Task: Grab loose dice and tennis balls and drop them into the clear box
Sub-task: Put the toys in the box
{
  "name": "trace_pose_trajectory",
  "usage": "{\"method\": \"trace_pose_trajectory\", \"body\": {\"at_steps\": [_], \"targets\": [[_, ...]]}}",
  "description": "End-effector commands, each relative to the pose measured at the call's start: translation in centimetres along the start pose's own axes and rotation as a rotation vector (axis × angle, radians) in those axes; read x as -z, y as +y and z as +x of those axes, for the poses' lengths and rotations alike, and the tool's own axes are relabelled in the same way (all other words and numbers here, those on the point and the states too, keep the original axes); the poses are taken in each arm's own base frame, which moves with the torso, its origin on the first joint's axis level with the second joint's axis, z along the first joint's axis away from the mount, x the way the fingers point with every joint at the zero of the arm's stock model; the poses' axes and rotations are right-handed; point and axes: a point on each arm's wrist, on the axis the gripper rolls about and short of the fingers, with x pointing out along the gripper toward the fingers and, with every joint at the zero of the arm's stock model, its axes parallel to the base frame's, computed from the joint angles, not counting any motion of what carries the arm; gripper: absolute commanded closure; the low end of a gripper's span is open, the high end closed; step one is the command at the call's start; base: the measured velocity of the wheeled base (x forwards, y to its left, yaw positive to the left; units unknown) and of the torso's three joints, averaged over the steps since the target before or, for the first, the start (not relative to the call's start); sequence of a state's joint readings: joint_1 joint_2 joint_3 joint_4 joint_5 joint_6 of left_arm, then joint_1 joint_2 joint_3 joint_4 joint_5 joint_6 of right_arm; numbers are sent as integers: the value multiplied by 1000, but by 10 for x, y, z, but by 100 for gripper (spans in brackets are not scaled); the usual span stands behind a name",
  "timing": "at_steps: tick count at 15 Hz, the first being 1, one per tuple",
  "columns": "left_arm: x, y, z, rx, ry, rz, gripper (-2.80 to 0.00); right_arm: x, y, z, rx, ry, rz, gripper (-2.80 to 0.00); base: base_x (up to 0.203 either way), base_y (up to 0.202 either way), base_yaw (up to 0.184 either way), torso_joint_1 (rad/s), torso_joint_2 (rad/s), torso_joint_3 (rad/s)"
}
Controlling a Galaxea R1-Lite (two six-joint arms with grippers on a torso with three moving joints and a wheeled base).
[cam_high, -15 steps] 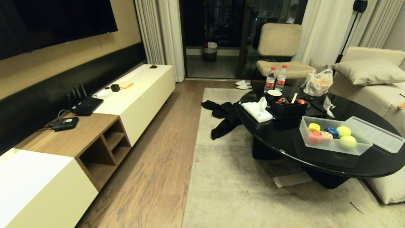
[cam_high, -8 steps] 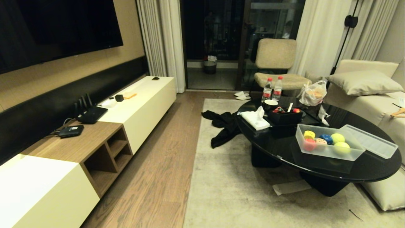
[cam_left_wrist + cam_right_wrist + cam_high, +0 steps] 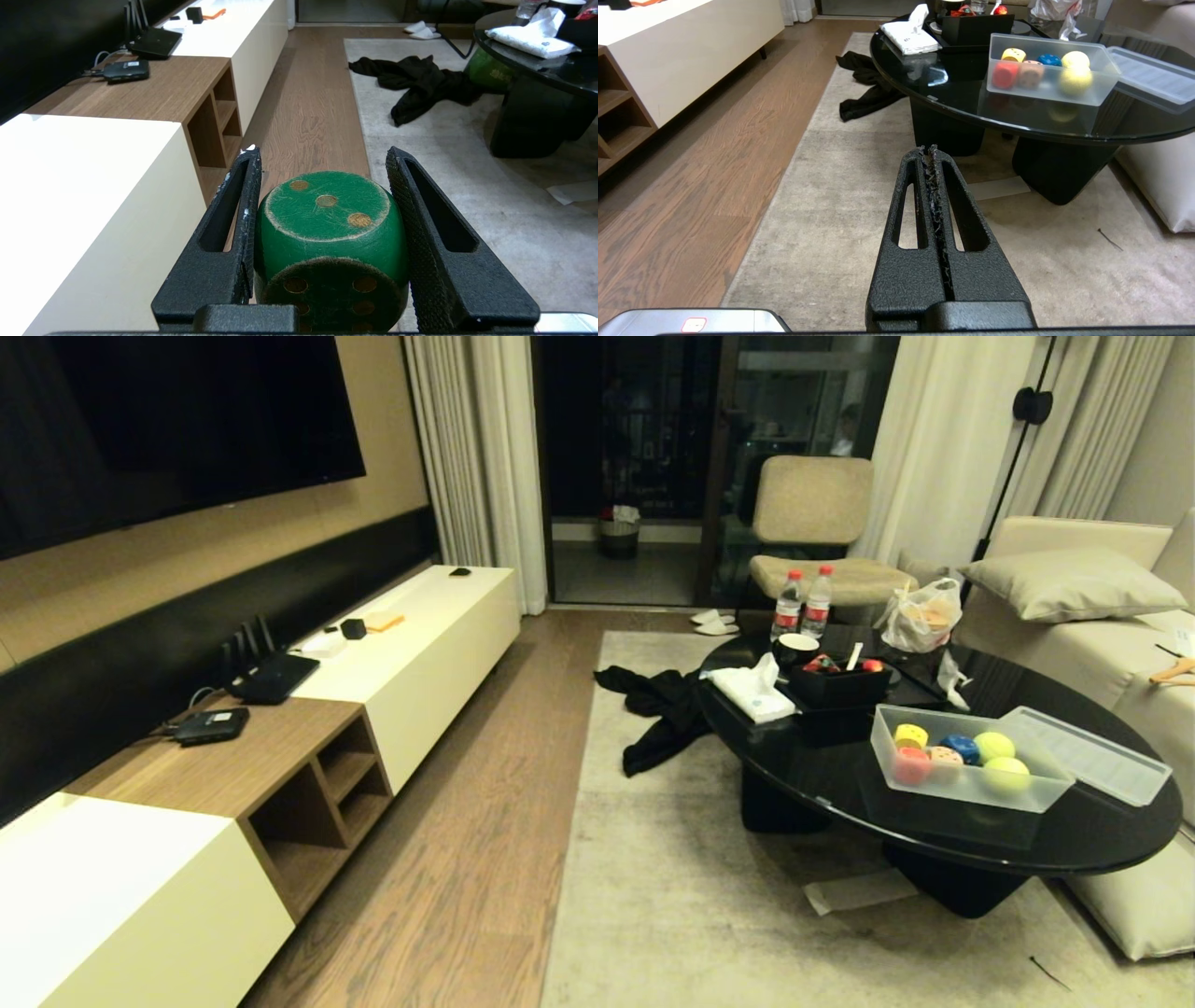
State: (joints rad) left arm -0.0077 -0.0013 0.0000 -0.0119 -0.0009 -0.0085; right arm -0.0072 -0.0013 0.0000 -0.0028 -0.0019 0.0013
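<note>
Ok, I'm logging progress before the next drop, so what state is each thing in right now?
Left tool: shut on the green die.
Right tool: shut, empty.
Clear box: open, on the black table, holding four dice and two tennis balls.
Lid: off, lying beside the box.
Water bottles: upright, capped.

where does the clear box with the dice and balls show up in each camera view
Head view: the clear box sits on the black round table, right of centre, its lid beside it.
Left wrist view: not in it; the left end effector holds a green die.
Right wrist view: upper right, on the table.
Shared landmark: the black garment on the rug.
</note>
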Motion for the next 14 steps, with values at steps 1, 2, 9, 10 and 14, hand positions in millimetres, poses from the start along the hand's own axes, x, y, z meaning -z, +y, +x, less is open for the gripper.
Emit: {"method": "trace_pose_trajectory", "body": {"at_steps": [1,2,9,10,14], "targets": [[0,0,0,0,1,-1,0,0,0,0,1,1,0,0,0,0,0,0,0,0],[0,0,0,1,1,-1,0,0,0,0,0,1,0,0,0,0,0,0,0,0],[0,0,0,-1,1,-1,0,0,0,0,1,1,0,0,0,0,0,0,0,0],[0,0,0,-1,1,-2,0,0,0,0,2,1,0,0,0,0,0,0,0,0],[0,0,0,-1,1,-2,0,0,0,0,0,1,0,0,0,0,0,0,0,0]]}}
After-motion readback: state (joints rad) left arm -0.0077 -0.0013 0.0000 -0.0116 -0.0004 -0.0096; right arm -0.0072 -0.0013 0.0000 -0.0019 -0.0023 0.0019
